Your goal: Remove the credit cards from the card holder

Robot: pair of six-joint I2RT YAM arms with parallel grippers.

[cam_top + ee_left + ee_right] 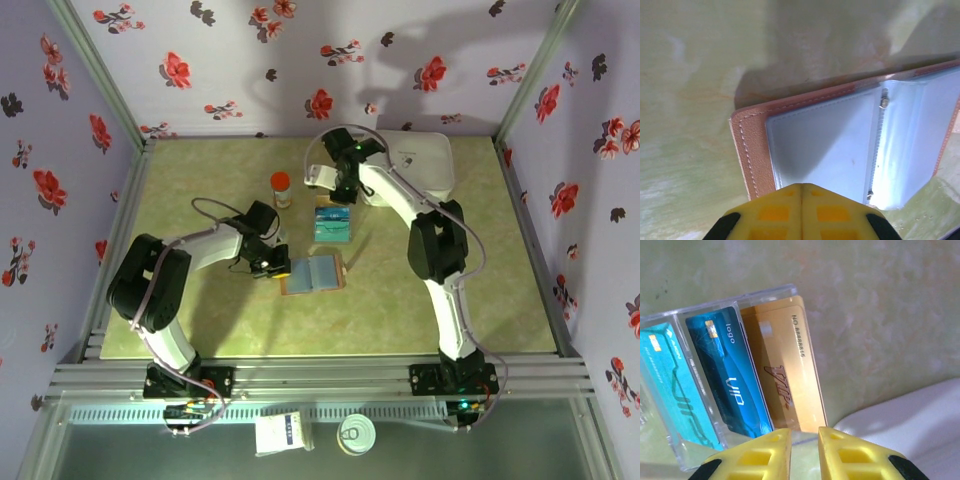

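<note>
- The left gripper (801,192) has its yellow fingers pressed together, with only a seam between them and nothing visibly pinched. Their tips overlap the near edge of the card holder (850,145); whether they touch it cannot be told.
- The card holder lies open and flat on the green marbled table (200,320), just to the right of the left gripper in the top view. A brown cover with pale stitching frames glossy grey-blue pockets, and small metal studs run down the spine between the two halves.
- The right gripper (804,432) holds its fingers a narrow slit apart with nothing between them. It hangs over the near end of the credit cards (334,224).
- The credit cards lie side by side in a clear plastic tray (767,291), farther back on the table than the card holder and apart from it.
- The teal card (670,385) has a gold chip and dark lettering too skewed to read.
- The blue card (730,375) reads "logo" and "VIP" beside its chip.
- The gold card (785,370) reads "VIP" and "NO." followed by a run of digits, mostly eights.
- A white case (910,430) sits just beside the tray.
- An orange-capped bottle (282,188) stands upright to the left of the right gripper.
</note>
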